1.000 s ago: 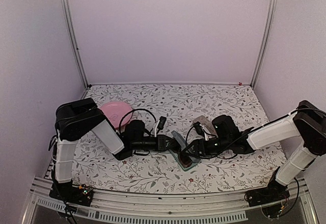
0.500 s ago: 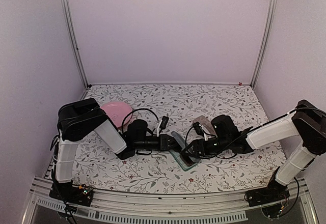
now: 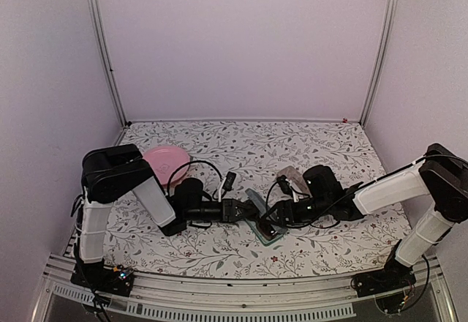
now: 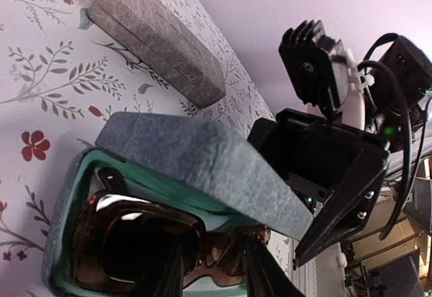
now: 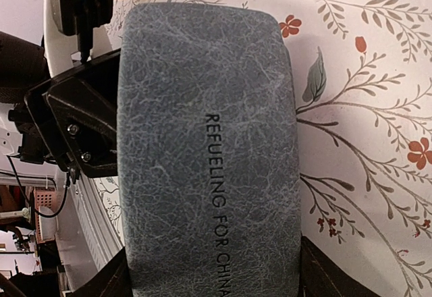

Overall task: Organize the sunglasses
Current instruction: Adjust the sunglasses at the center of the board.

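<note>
The dark-framed sunglasses (image 4: pixel 135 239) lie inside the open blue-grey case (image 4: pixel 196 158) on the bench (image 4: pixel 40 94). The right hand (image 3: pixel 276 222) grips the case's raised lid. The left hand (image 4: pixel 210 271) stands parted astride their bridge, seemingly not pinching.

Blue-grey case (image 5: pixel 209 155); reddish-brown sunglasses (image 4: pixel 128 250)

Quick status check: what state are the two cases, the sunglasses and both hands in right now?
blue-grey case: open, lid half raised.
sunglasses: lying inside the blue-grey case.
grey-brown case: closed, lying flat.
left hand: open, fingers either side of the sunglasses.
right hand: closed on the blue-grey case, gripping its lid.
</note>
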`<state>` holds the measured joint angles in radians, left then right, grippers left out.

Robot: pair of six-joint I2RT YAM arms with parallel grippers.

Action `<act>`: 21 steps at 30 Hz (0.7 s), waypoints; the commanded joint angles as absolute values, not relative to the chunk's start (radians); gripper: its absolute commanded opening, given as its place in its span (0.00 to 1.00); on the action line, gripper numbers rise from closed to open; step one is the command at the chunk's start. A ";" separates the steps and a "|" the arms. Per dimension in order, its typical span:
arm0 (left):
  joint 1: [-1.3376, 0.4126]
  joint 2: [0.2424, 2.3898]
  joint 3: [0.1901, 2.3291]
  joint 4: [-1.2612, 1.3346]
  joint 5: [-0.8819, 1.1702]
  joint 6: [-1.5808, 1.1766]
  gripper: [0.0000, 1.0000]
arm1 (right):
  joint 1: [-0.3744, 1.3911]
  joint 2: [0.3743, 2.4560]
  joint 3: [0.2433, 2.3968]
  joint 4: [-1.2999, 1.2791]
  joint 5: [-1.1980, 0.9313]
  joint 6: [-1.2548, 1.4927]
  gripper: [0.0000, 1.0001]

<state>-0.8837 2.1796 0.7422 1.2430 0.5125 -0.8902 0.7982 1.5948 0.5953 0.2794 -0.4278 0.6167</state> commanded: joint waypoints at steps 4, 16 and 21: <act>-0.885 2.114 0.691 1.305 0.521 -0.879 0.38 | 0.796 1.611 0.590 0.276 -0.390 0.595 0.22; -0.886 2.112 0.699 1.288 0.531 -0.851 0.39 | 0.796 1.623 0.595 0.274 -0.393 0.590 0.21; -0.884 2.182 0.758 1.305 0.537 -0.878 0.39 | 0.797 1.613 0.598 0.275 -0.397 0.590 0.21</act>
